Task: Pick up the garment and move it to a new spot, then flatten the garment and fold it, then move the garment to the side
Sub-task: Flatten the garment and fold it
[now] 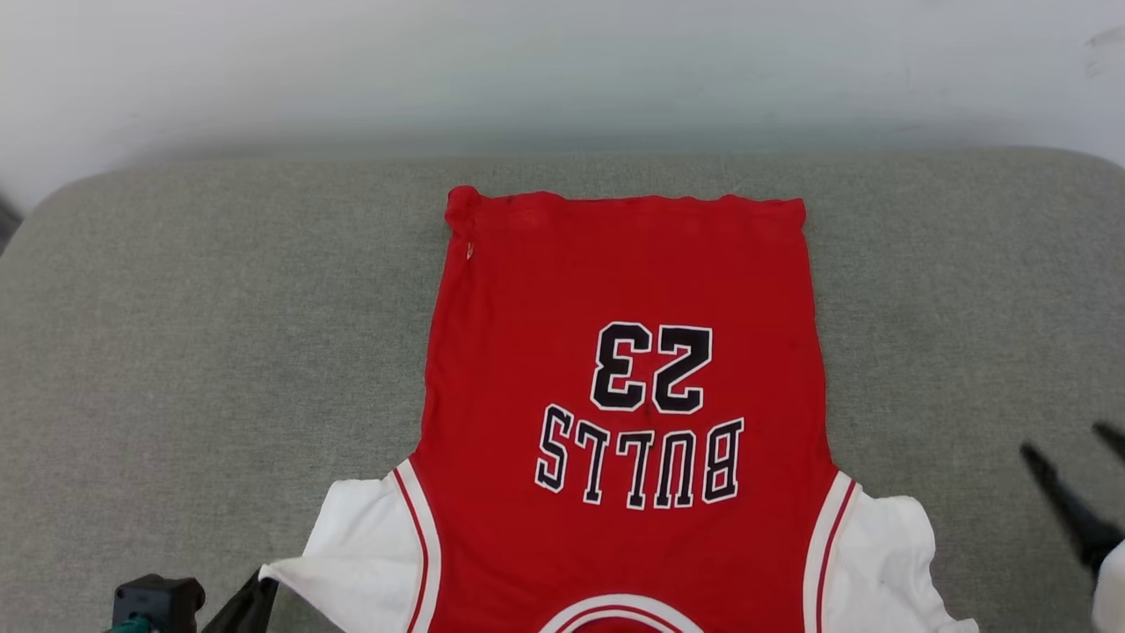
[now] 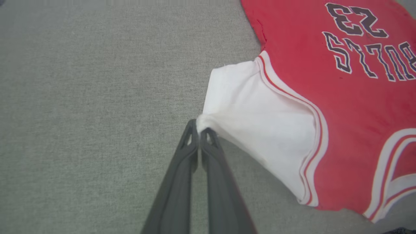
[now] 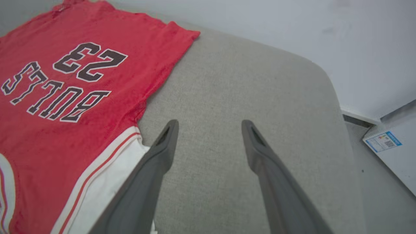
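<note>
Left gripper: near left, fingers pinched narrow on the outer corner of the left sleeve, where the white fabric gathers to a point.

Garment: spread flat at the centre of the grey pad, hem far, collar near, printed side up. The lettering BULLS 23 reads inverted in the head view. Both white sleeves lie out to the sides.

Right gripper: near right, fingers wide apart above bare pad, beside the right sleeve, holding nothing.
</note>
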Motion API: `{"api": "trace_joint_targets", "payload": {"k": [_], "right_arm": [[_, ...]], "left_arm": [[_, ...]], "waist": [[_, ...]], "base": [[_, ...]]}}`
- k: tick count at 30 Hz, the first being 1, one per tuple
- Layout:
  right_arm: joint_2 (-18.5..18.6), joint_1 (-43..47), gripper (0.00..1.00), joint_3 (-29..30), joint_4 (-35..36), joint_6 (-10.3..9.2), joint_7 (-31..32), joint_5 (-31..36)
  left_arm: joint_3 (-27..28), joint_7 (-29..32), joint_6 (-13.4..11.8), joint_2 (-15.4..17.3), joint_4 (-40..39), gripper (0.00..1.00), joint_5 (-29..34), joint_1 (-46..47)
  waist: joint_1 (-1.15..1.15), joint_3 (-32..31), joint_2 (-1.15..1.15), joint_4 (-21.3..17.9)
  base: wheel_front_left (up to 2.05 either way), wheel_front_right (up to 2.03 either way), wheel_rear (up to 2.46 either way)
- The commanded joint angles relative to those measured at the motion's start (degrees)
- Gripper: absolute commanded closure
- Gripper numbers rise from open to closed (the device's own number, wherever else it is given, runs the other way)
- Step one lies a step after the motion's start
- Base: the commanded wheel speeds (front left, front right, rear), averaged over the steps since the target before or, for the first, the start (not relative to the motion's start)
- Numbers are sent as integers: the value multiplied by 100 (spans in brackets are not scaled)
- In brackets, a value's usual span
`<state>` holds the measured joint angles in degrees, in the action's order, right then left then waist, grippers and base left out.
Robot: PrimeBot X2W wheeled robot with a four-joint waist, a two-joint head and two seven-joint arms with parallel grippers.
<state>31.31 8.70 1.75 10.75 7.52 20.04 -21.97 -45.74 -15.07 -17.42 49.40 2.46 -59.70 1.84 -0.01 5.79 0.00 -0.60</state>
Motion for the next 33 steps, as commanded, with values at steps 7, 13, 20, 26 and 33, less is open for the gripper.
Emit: {"api": "trace_joint_targets", "payload": {"k": [7, 13, 20, 26, 33], "right_arm": [[300, -2038, 0, 383, 423, -6, 345, -157], [644, -4158, 0, -130, -125, -6, 1589, -440], [703, -6018, 0, -923, -1091, -6, 4017, -779], [574, -6896, 0, -1045, -1750, -6, 5776, -653], [211, -7069, 0, -779, -2138, -6, 6386, -92]], "left_arm": [[243, -13, -56, 64, -385, 100, 337, 402], [439, -13, 52, 17, -629, 100, 630, 747], [750, -13, 169, -127, -812, 100, 912, 993], [979, -13, 301, -347, -941, 100, 1170, 1138], [1149, -13, 461, -575, -956, 100, 1466, 1337]], "waist": [[1, 781, 0, 224], [1, 1536, 0, 591], [1, 2303, 0, 1009], [1, 2865, 0, 1354], [1, 3355, 0, 1661]], "base": [[0, 0, 0], [0, 0, 0], [0, 0, 0], [0, 0, 0], [0, 0, 0]]}}
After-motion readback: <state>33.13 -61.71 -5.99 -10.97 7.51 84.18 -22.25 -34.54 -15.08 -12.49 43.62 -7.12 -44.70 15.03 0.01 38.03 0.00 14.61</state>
